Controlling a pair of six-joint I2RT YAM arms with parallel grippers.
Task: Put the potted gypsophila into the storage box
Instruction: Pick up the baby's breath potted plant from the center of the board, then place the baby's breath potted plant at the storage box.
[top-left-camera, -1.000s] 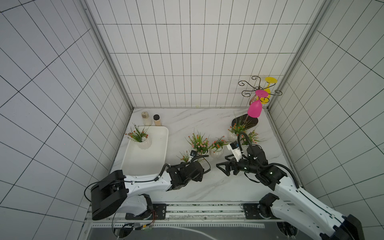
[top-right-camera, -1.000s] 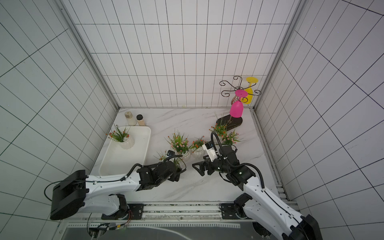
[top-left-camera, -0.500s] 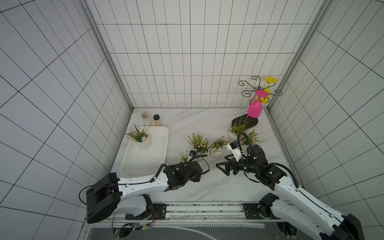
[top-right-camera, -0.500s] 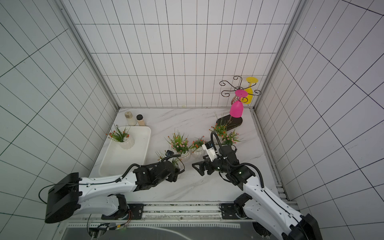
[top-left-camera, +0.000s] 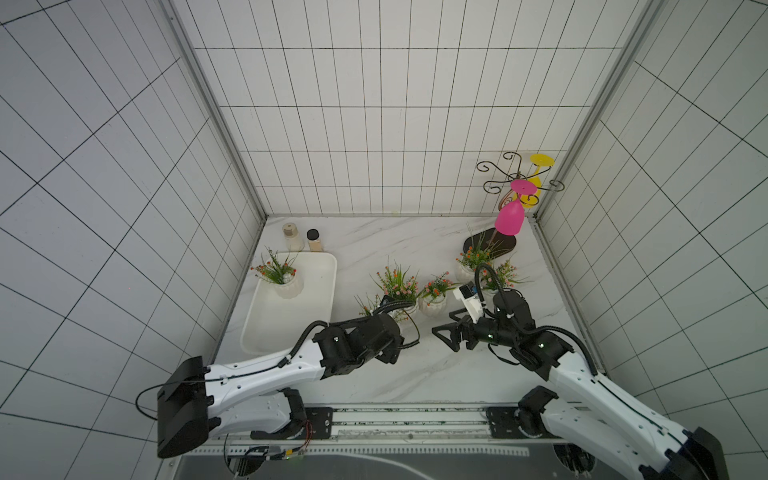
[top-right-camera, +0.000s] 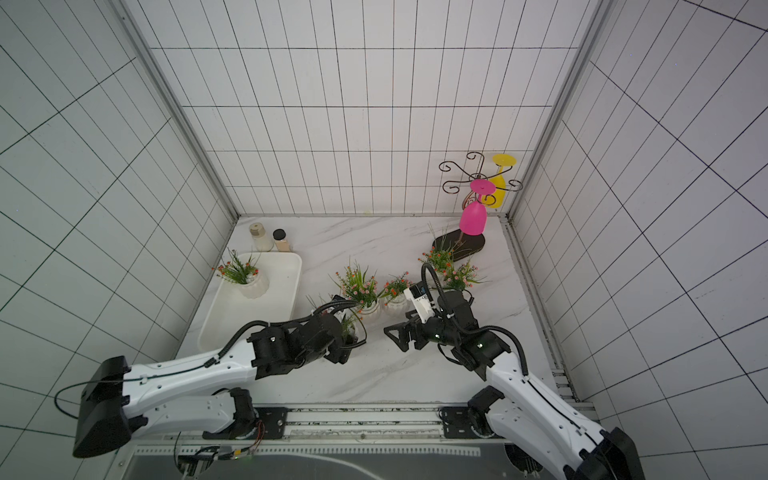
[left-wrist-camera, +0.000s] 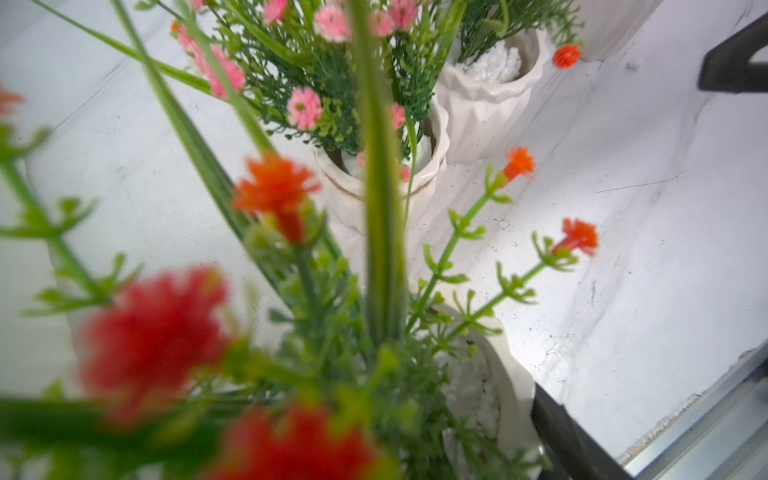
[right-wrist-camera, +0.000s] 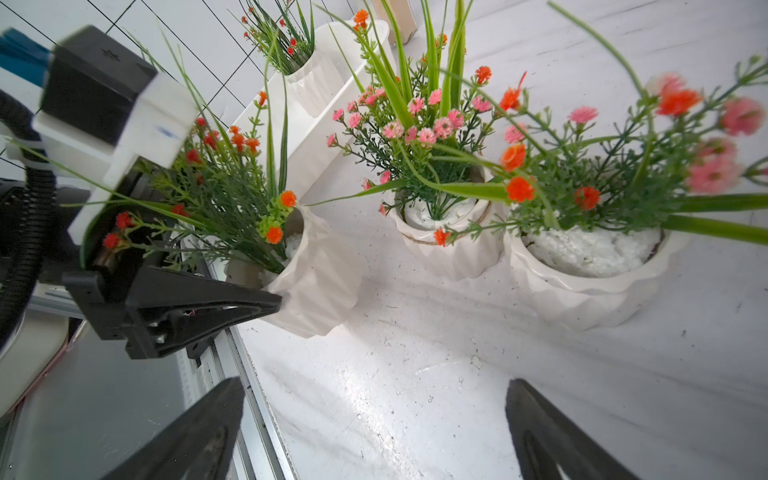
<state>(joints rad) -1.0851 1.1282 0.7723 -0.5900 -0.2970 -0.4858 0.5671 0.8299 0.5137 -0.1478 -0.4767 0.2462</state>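
Note:
The white storage box (top-left-camera: 320, 299) lies at the left and holds one potted gypsophila (top-left-camera: 287, 286). Another potted gypsophila (right-wrist-camera: 320, 278), with red flowers and a ribbed white pot, is held just above the marble nearer the front. My left gripper (top-left-camera: 397, 332) is shut round it. One of its black fingers (right-wrist-camera: 232, 305) presses the pot's wall, also seen in the left wrist view (left-wrist-camera: 561, 428); foliage hides the other finger. My right gripper (top-left-camera: 446, 337) hovers open just right of this pot, with only bare marble between its fingers (right-wrist-camera: 199, 440).
A pink-flowered pot (top-left-camera: 409, 308) and a red-flowered pot (top-left-camera: 434, 306) stand close behind the gripped one. Two more pots (top-left-camera: 465, 272) (top-left-camera: 494, 291) sit behind my right wrist. A goblet rack with a pink goblet (top-left-camera: 509, 218) fills the back right corner; two jars (top-left-camera: 293, 239) stand behind the box.
My left gripper's jaws have narrowed slightly round the front pot and the left gripper has risen a little. The right arm has not moved.

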